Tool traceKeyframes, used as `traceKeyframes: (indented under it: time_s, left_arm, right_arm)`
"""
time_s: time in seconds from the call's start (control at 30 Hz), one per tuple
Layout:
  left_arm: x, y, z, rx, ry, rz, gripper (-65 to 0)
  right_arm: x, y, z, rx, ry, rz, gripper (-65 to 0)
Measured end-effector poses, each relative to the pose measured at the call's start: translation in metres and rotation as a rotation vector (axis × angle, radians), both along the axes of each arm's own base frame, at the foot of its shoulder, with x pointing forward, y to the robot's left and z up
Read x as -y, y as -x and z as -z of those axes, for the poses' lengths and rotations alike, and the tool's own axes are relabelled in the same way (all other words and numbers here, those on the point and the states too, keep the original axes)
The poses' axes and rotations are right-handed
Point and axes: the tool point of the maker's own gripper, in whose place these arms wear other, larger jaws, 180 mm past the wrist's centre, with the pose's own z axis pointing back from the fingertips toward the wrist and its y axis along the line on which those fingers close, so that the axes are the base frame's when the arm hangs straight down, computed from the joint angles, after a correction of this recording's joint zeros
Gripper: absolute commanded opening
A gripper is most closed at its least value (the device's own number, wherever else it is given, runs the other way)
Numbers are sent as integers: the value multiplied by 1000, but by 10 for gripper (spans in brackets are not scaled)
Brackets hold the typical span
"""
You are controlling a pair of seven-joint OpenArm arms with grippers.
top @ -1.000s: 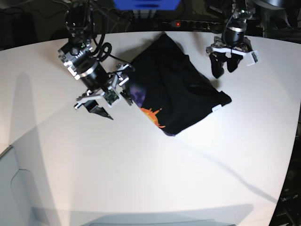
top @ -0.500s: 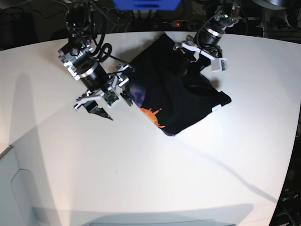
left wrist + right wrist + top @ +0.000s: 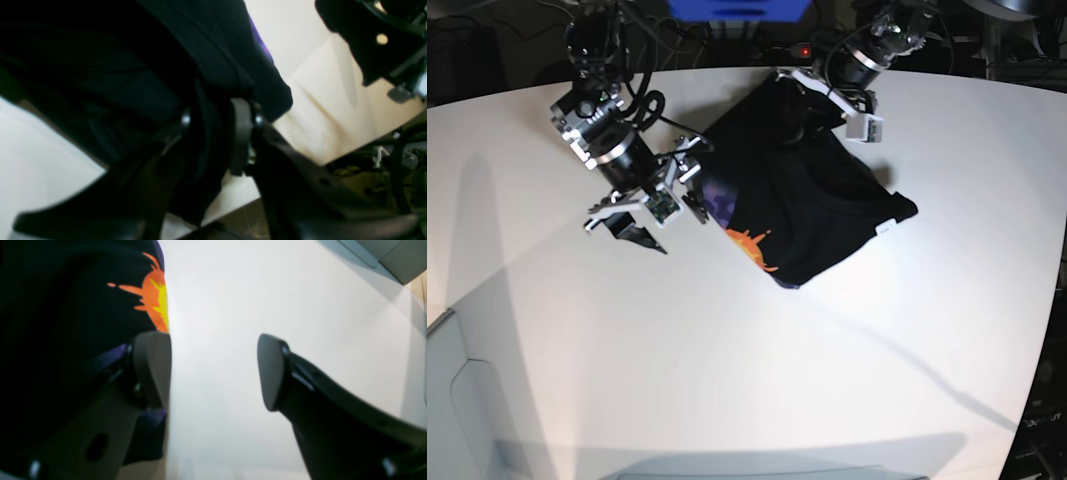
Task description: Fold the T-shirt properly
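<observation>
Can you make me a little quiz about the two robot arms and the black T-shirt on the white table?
1. True or false: cloth of the T-shirt sits between the left gripper's fingers.
2. What lies between the right gripper's fingers?
A. the sleeve
B. nothing but bare table
C. the white tag
3. Fill in: beside the purple, the picture printed on the shirt is yellow and ____.

Key:
1. False
2. B
3. Orange
</observation>
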Motion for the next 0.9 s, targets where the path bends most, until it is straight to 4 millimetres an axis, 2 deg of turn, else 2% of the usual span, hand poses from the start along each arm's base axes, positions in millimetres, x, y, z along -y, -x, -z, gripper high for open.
traceKeyframes:
  time_s: [0.23, 0.43, 0.53, 0.63, 0.7, 0.77, 0.9]
  left_arm:
    - [0, 17, 4, -41, 4, -3, -524]
    - [0, 24, 7, -57, -1, 3, -520]
    - [-3, 28, 19, -47, -91, 39, -520]
    - [11, 37, 23, -5, -154, 111, -524]
    - [21, 37, 18, 77, -148, 120, -564]
    - [25, 40, 17, 143, -156, 123, -650]
    - [24, 40, 16, 254, -174, 98, -650]
  right_arm:
    - [0, 0, 0, 1, 1, 0, -240]
    - [0, -1, -1, 2, 0, 0, -240]
    - [0, 0, 0, 1, 0, -1, -240]
    - [0, -1, -1, 3, -1, -1, -240]
    - [-1, 0, -1, 2, -1, -2, -241]
    - [-1, -1, -1, 3, -1, -1, -241]
    - [-1, -1, -1, 3, -1, -1, -241]
